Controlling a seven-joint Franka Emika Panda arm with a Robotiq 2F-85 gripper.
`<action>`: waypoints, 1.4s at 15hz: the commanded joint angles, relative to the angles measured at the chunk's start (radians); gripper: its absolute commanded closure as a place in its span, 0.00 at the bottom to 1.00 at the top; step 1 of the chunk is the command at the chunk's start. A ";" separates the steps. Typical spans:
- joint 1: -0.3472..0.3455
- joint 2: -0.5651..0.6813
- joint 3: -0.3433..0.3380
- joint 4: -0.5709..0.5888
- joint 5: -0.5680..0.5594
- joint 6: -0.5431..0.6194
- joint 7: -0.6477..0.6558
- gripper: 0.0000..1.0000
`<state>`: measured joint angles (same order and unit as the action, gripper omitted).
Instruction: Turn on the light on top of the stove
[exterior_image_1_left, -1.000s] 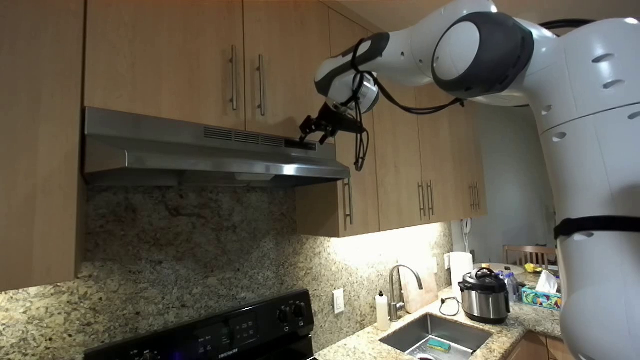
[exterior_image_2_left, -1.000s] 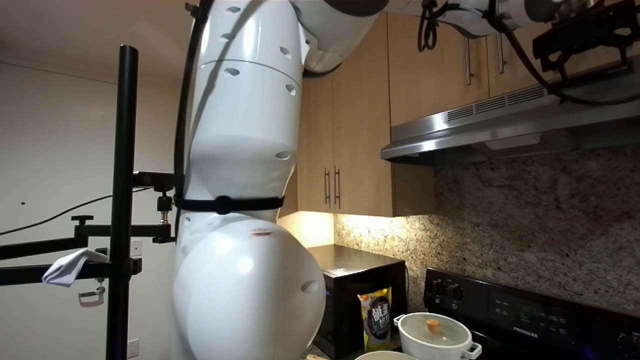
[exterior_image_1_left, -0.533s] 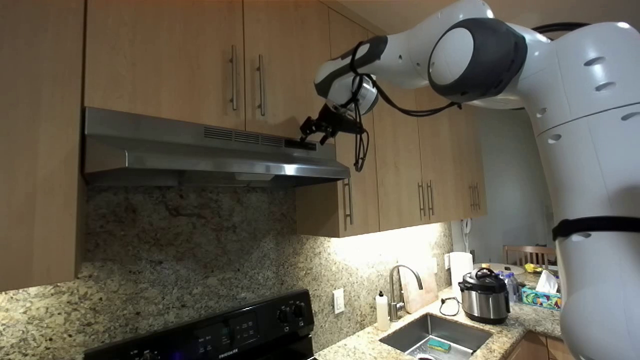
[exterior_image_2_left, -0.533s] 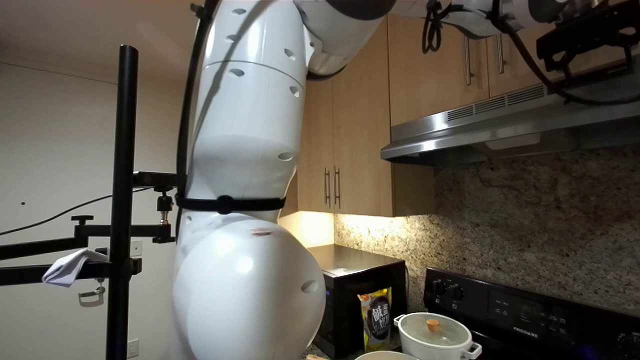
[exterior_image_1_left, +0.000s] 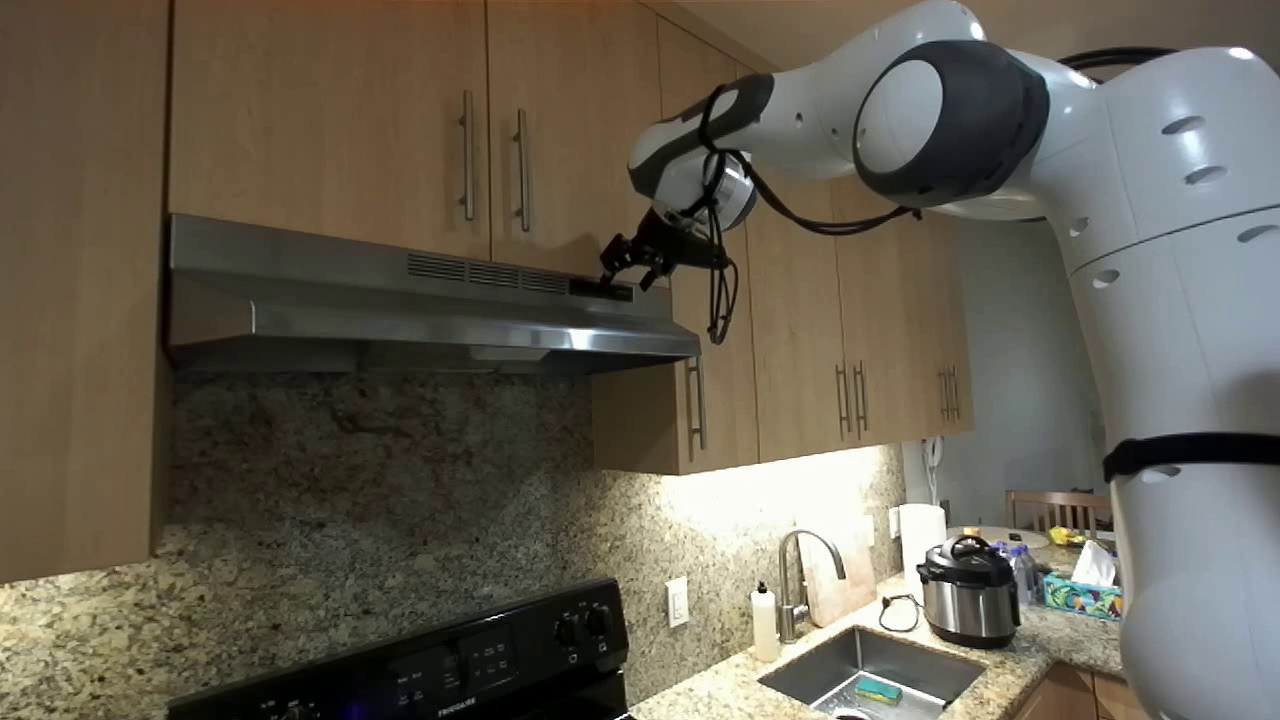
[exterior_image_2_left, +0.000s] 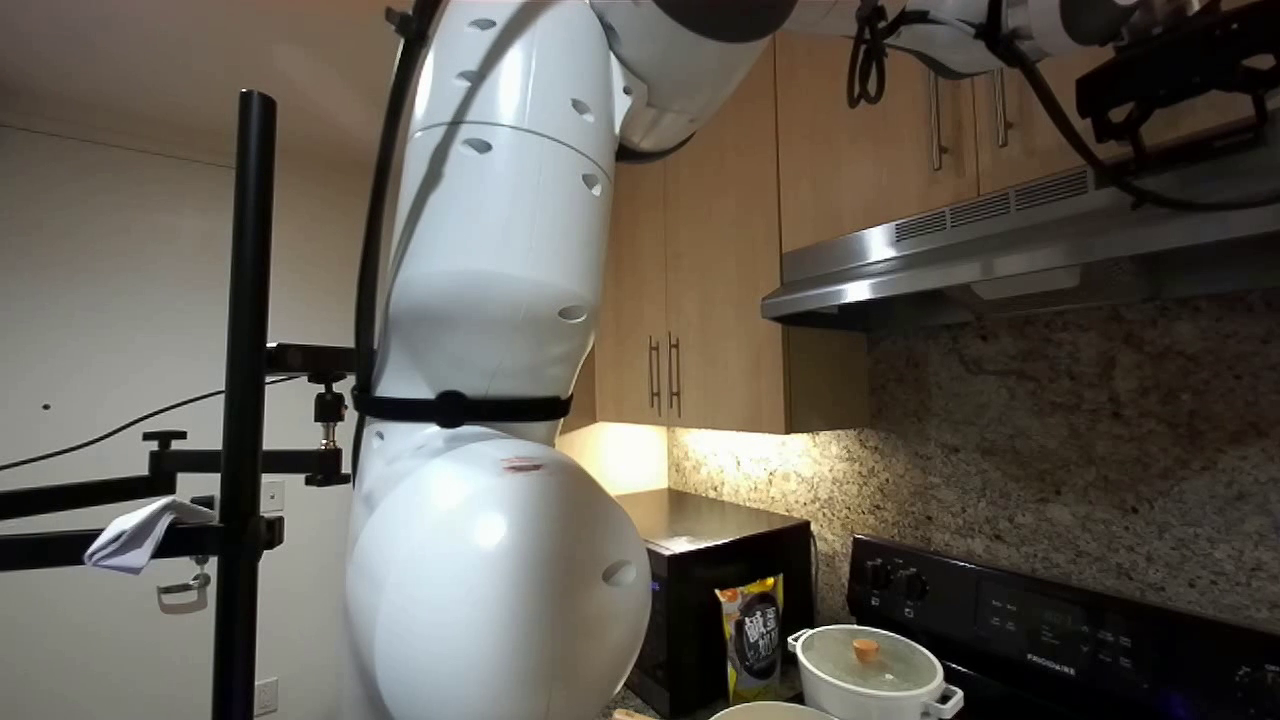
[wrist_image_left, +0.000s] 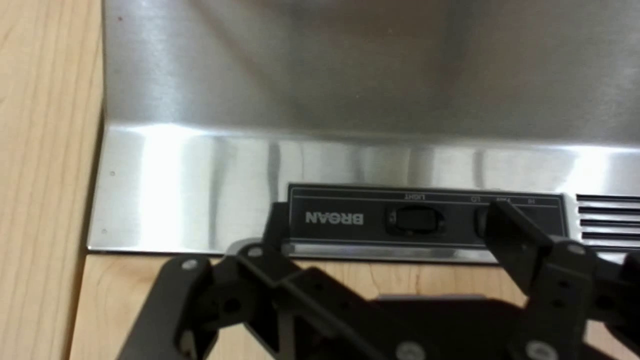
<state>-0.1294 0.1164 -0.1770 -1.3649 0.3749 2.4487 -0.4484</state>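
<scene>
Gripper (wrist_image_left: 389, 217) spread wide, nothing in its grasp. Wrist view: light switch (wrist_image_left: 416, 220) sits between the fingertips (wrist_image_left: 501, 215), on the black panel (wrist_image_left: 330, 235), lettering upside down there. One tip overlaps the BROAN end, the other partly hides the fan switch (wrist_image_left: 480, 222); can't tell if either touches. Edges: panel is in the upper face of the hood (exterior_image_1_left: 400, 305), right under a cabinet door (exterior_image_1_left: 580, 120); hood's end is just beside wood (wrist_image_left: 45, 150); vent slots (wrist_image_left: 607, 220) start just past the panel. Room: bare steel slopes from panel out toward hood's front lip; door handle (exterior_image_1_left: 523, 170) stands apart from gripper; cable (exterior_image_1_left: 845, 229) sags below the arm (exterior_image_1_left: 950, 120). Containers: white pot (exterior_image_2_left: 865, 698) at the stove (exterior_image_2_left: 1080, 640), glass lid (exterior_image_2_left: 900, 672) on, contents can't be made out; pale rim (exterior_image_2_left: 768, 706) next to it, rest cut off by frame. Sink (exterior_image_1_left: 912, 658) holds a sponge (exterior_image_1_left: 878, 690) plus something round (exterior_image_1_left: 850, 714), also cut off. Multicooker (exterior_image_1_left: 970, 600) lidded on the counter (exterior_image_1_left: 1072, 640), tissue box (exterior_image_1_left: 1083, 597) near it, tissue (exterior_image_1_left: 1094, 565) sticking up; soap bottle (exterior_image_1_left: 764, 625) upright by the tap (exterior_image_1_left: 786, 585).
</scene>
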 joint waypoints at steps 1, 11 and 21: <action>0.000 0.000 0.000 0.000 0.000 0.000 0.000 0.00; 0.003 0.001 0.001 0.003 -0.001 0.002 0.004 0.00; 0.003 0.012 0.002 0.016 0.000 -0.011 0.004 0.00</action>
<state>-0.1261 0.1184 -0.1753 -1.3648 0.3747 2.4463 -0.4484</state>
